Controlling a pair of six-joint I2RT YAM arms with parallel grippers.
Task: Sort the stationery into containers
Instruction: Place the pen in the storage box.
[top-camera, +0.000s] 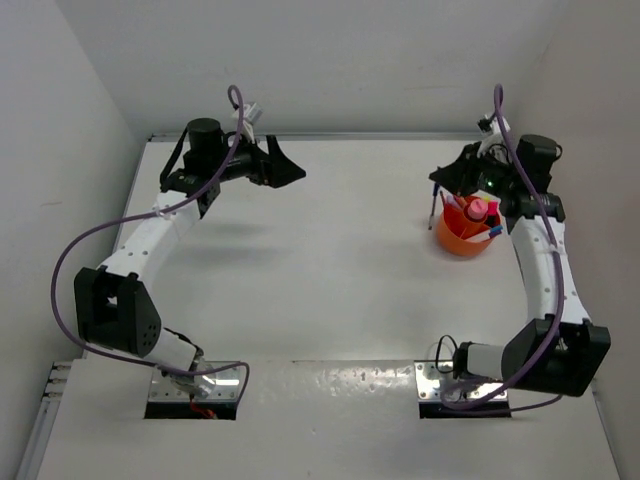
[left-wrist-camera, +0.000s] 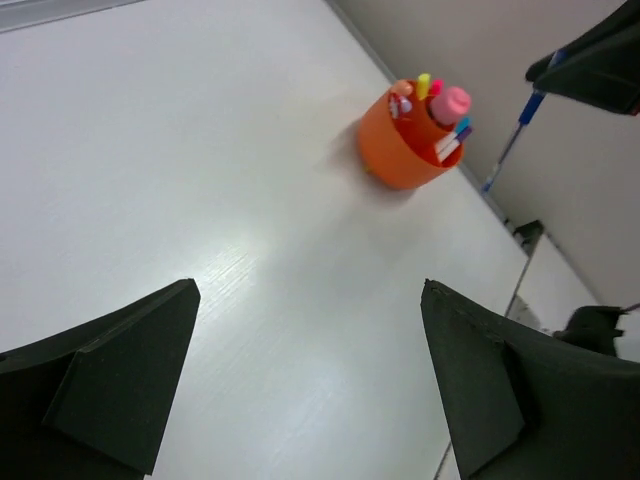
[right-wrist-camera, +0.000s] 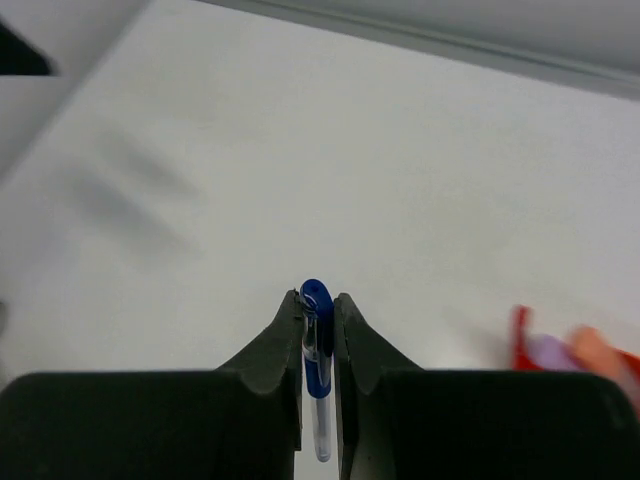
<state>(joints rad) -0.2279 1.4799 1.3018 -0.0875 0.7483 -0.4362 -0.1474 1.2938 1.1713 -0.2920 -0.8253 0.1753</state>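
1. I see a white table with a matt top. A dull sheen shows along its near part.
2. Pale walls border the table on its far side and its left side.
3. One orange bowl stands upright on the surface, far right, close to the right edge.
4. Two metal mounting plates sit at the near edge, well apart: left plate, right plate.

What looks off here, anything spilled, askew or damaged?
Nothing stands out. The round orange plastic bowl stands upright with markers inside; the right gripper clamps a thin blue pen beside it; the left gripper is open, holding nothing.
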